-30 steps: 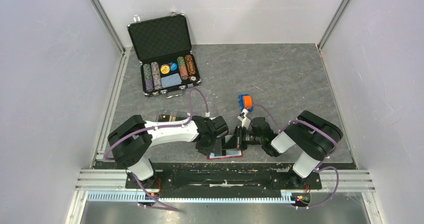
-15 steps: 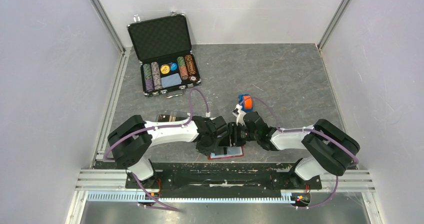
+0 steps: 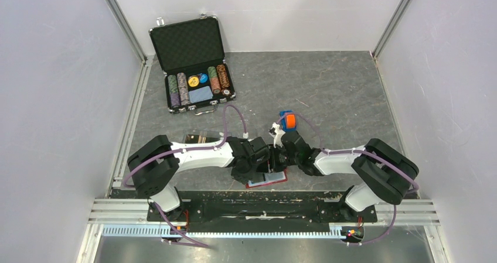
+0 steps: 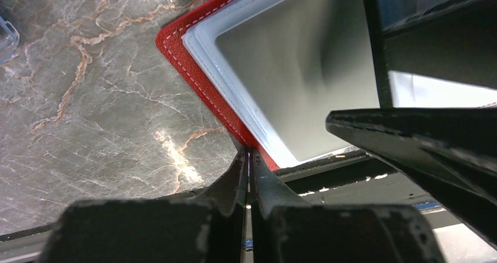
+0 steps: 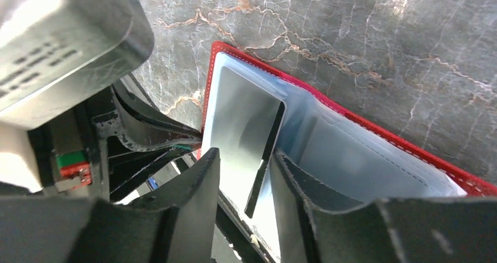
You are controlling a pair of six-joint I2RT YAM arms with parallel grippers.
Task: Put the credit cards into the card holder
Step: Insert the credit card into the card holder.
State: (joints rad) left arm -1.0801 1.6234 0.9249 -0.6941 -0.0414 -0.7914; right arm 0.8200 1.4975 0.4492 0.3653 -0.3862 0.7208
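Presently both arms meet low over the red wallet [image 5: 351, 152], which lies open on the tabletop [image 3: 328, 87] near its front edge.

Left tool [image 4: 249, 157]: fingers pressed together right at the wallet's red stitched border, apparently pinching that edge. Likely purpose is to pin the wallet so it does not slide while the other arm works.

Right tool [image 5: 245, 157]: fingers spread, one on either side of a credit card [image 5: 240, 110] that sits in the wallet's clear pocket (it reads grey in the wrist views, probably glare). They are not closed on it. The stance suggests lining up to nip the card's exposed edge and draw it out. No other card can be seen from here.

Card holder [image 3: 198, 137]: stands behind the left forearm, well apart from the wallet and partly hidden. Its contents cannot be made out. Judged stage is early, with no card out of the wallet yet.

Open chip case [image 3: 193, 64]: far left of the tabletop, not involved.

Against a second ago: the right tool was already over the wallet beside the left tool, and has only shifted slightly and turned. The left arm is nearly unchanged. The wallet lies in much the same place.
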